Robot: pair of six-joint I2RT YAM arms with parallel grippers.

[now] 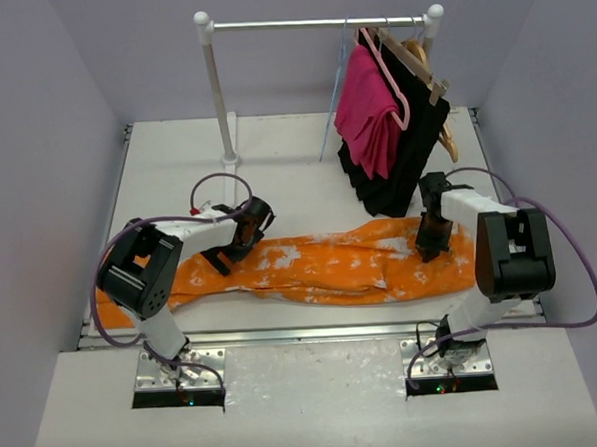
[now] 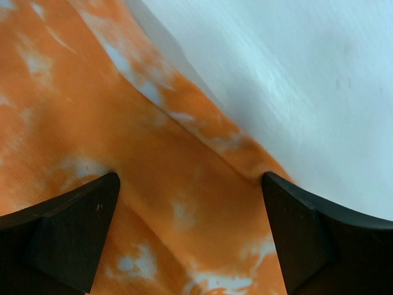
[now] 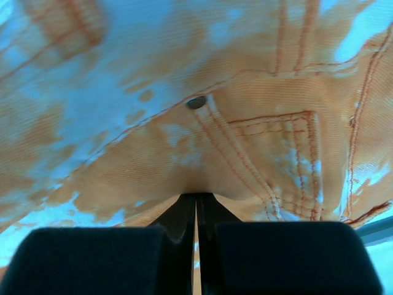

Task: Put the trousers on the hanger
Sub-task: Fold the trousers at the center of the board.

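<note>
Top external: trousers (image 1: 321, 267) lie mid-frame, left gripper (image 2: 189, 179) spread wide over them; right gripper (image 1: 433, 247) (centre right) pinches their cloth.

At the far side of the white table (image 1: 285, 164) stands a clothes rail (image 1: 308, 24) with white posts, and at its right end hang a pink garment (image 1: 366, 110) on a pink hanger (image 1: 400, 93) and, just behind it, a black garment (image 1: 420, 152) on a tan wooden hanger (image 1: 423, 69).

Ribbed matt cloth — trousers (image 3: 153, 153) (metal rivet (image 3: 196, 102)); table (image 2: 295, 74) smooth, matt white.
</note>
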